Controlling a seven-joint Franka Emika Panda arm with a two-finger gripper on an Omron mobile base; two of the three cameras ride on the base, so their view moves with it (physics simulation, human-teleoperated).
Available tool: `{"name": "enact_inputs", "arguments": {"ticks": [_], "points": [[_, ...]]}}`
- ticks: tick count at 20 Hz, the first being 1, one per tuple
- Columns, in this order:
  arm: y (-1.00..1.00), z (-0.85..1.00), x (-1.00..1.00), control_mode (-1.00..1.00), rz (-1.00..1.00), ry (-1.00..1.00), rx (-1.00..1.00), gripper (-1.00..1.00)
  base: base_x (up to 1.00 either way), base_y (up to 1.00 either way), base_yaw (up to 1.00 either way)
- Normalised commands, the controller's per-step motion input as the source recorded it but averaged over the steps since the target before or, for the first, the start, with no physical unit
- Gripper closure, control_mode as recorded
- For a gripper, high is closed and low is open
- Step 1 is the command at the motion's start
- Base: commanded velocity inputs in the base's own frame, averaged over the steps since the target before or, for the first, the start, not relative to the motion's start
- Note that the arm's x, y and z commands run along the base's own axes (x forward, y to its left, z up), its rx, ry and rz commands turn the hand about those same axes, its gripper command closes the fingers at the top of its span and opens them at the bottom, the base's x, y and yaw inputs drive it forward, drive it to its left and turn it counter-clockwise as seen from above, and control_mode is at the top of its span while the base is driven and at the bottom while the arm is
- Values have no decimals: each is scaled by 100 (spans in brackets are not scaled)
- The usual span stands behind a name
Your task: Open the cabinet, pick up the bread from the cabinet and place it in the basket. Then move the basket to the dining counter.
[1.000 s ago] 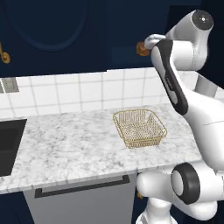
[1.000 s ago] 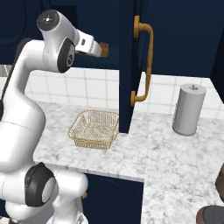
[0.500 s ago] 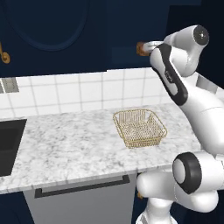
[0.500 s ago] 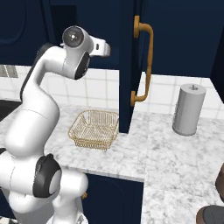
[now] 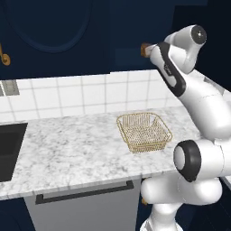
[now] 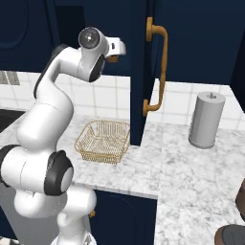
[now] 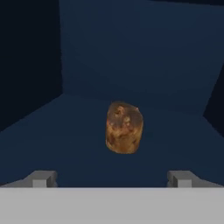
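The cabinet stands open; its navy door [image 6: 139, 72] with the long brass handle [image 6: 161, 72] is swung out toward me. Inside, on the dark blue shelf, the bread [image 7: 124, 127] sits upright, a small mottled brown lump. My gripper [image 7: 111, 178] is open and points straight at it from a short way off, with the fingertips [image 7: 41, 178] wide apart and nothing between them. The gold wire basket [image 5: 144, 131] [image 6: 103, 141] rests empty on the marbled worktop [image 5: 67, 153] below the raised arm. The dining counter is in view.
A grey cylinder [image 6: 206, 119] stands on the worktop right of the open door. A black sink [image 5: 9, 151] lies at the far left. White tiles back the worktop. Brown round seats [image 6: 234, 234] show at the lower right.
The arm has stretched forward and carried the hand further into the open cabinet. The gripper has stayed open, and the basket has not moved.
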Motion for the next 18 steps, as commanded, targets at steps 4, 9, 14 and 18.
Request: {"name": "enact_inputs", "arguments": {"ticks": [4, 9, 14, 18], "points": [[0, 0, 61, -100, 0, 0, -2, -100, 0, 0, 0], [3, 0, 52, -100, 0, 4, 0, -100, 0, 0, 0], [3, -7, 53, -100, 0, 8, 0, -100, 0, 0, 0], [7, -14, 64, -100, 0, 16, 0, -100, 0, 0, 0]]}}
